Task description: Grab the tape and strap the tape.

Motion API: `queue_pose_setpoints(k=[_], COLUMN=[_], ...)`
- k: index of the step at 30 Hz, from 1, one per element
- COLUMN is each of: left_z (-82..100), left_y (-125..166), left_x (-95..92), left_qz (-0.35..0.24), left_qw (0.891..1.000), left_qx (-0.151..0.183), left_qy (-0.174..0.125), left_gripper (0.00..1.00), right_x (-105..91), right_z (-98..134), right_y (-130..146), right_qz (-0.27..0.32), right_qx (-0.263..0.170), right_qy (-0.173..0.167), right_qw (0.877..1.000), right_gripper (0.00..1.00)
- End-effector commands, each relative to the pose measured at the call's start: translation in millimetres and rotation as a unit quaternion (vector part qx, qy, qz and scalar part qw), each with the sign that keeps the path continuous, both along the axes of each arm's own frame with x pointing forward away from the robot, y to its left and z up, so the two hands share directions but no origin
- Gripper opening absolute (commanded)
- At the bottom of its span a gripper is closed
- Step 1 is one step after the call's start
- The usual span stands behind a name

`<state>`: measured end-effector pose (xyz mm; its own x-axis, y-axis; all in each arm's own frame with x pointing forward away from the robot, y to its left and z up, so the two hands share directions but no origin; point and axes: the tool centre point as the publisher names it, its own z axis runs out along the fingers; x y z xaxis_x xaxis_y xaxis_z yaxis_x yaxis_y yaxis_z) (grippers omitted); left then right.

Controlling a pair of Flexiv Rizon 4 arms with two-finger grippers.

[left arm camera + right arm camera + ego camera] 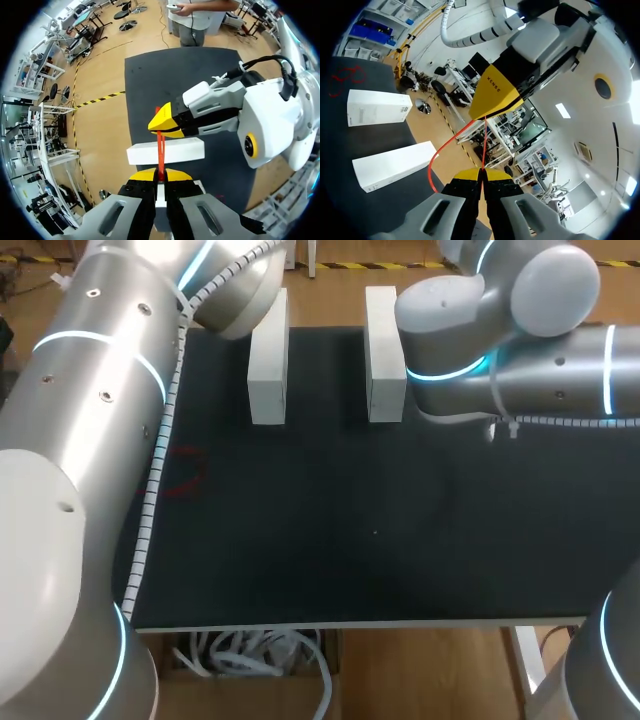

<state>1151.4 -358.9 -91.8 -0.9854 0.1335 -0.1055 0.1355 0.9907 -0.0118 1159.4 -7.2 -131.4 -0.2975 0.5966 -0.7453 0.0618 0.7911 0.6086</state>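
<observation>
A thin red tape (161, 150) runs taut between my two grippers, above the gap between two white blocks. In the left wrist view my left gripper (160, 176) is shut on one end, and my right gripper (159, 129) pinches the tape just ahead of it. The right wrist view shows the right gripper (481, 173) shut on the tape (483, 145), whose loose end curls away beside it, with the left gripper (486, 116) clamped on it farther along. Both grippers are hidden behind the arms in the head view.
Two white blocks (268, 360) (383, 355) stand side by side at the far edge of the black mat (350, 530). Red marks (185, 475) lie on the mat's left part. The arms crowd in over the far side.
</observation>
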Motion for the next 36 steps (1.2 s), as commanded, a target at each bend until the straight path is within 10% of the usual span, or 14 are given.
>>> queue_pose_setpoints(k=[1,36], left_z=[4.0,4.0], left_y=[-4.4,-4.4], left_x=[5.3,5.3], left_qz=[-0.001,-0.001], left_qw=[0.979,0.979], left_qx=[0.043,0.043], left_qy=[0.200,0.200], left_gripper=[0.00,0.00], right_x=[-1.9,1.8], right_z=[3.1,2.0], right_y=[-2.0,-6.9], right_qz=[0.002,-0.014], right_qx=[0.001,-0.011], right_qy=[0.004,-0.007], right_qw=[1.000,1.000], right_gripper=[0.00,0.00])
